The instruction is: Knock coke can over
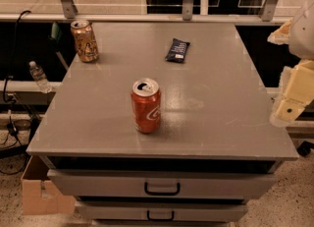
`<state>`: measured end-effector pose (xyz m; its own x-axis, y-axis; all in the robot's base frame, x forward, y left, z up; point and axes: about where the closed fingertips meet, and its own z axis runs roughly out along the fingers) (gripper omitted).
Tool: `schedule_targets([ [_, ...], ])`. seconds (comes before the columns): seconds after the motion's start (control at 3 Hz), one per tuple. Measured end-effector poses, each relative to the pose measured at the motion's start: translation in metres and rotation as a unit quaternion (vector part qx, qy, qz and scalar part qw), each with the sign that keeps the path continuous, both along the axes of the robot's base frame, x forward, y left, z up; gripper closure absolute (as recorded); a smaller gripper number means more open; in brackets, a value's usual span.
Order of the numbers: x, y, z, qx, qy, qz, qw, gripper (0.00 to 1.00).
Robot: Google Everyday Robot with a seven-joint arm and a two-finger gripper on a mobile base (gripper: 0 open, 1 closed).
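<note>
The coke can [146, 105] is red with white script and a silver top. It stands upright on the grey table top [216, 103], a little left of the middle and near the front. My gripper [292, 99] is at the right edge of the view, cream-coloured, over the table's right edge. It is well to the right of the can and apart from it.
A gold-brown can [85, 41] stands upright at the back left corner. A dark blue snack packet [177, 50] lies at the back middle. Drawers with black handles [162, 188] are below the top. A cardboard box [37, 191] sits on the floor at left.
</note>
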<state>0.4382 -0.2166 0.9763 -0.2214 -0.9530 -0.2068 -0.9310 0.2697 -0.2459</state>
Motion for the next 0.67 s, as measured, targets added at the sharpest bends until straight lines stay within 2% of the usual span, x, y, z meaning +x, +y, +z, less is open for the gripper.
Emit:
schedule_targets([
  [0.33,0.0,0.0,0.0,0.0,0.0,0.0,1.0,0.0],
  [0.67,0.0013,0.0032,-0.0001,0.018,0.0,0.001,0.9998,0.0],
])
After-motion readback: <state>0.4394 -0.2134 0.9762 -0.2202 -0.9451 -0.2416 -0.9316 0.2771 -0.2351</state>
